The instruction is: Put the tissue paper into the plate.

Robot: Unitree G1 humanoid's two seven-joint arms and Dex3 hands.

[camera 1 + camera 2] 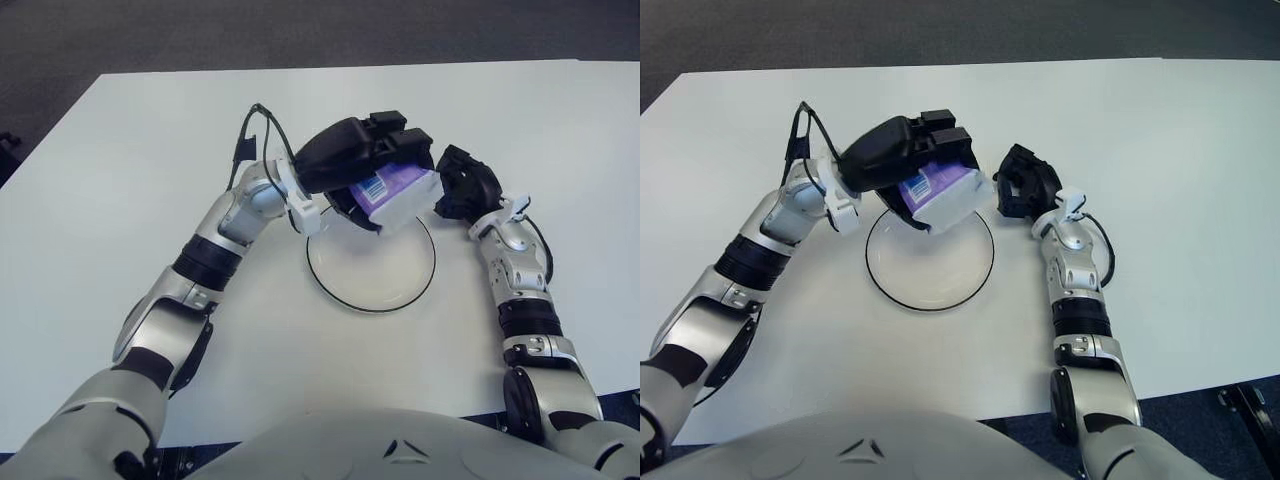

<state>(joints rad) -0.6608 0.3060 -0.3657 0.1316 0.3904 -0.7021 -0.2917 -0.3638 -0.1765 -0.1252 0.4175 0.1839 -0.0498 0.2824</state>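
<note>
A white plate with a dark rim [372, 270] lies on the white table in front of me. My left hand [365, 150] is shut on a purple and white tissue pack [393, 192] and holds it tilted above the plate's far edge. The pack also shows in the right eye view [940, 192]. My right hand [466, 184] is just to the right of the pack and the plate's far right rim, close to the pack; whether it touches the pack cannot be told.
The white table [120, 200] spreads wide on all sides of the plate. Its far edge meets a dark floor [300, 30]. A black cable [262, 125] loops off my left wrist.
</note>
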